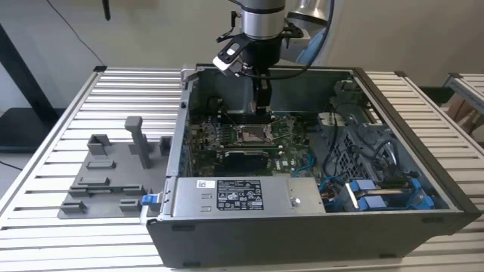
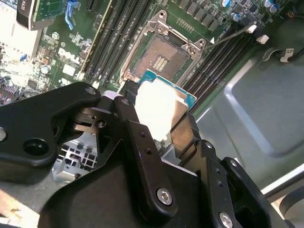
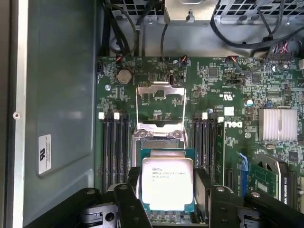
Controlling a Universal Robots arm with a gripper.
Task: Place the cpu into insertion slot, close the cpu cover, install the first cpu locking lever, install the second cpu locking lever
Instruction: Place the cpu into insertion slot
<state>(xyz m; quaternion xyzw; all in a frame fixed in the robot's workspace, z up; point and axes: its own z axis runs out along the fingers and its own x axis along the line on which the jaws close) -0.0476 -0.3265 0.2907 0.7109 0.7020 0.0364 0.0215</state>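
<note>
My gripper hangs inside the open computer case, just above the motherboard. It is shut on the cpu, a flat square chip with a silvery top and green edge, held level between the two black fingers. In the second wrist view the cpu hovers close beside the insertion slot, whose dark centre lies bare inside its metal rim. The cpu cover, a silvery frame with a square window, is swung open beyond the chip. In the exterior view the slot lies just below the fingertips.
Black memory slots flank the socket on both sides. A ribbed heat sink and blue connector stand nearby. The case wall is close on one side. The power supply and blue cables fill the case front. A grey fixture sits outside.
</note>
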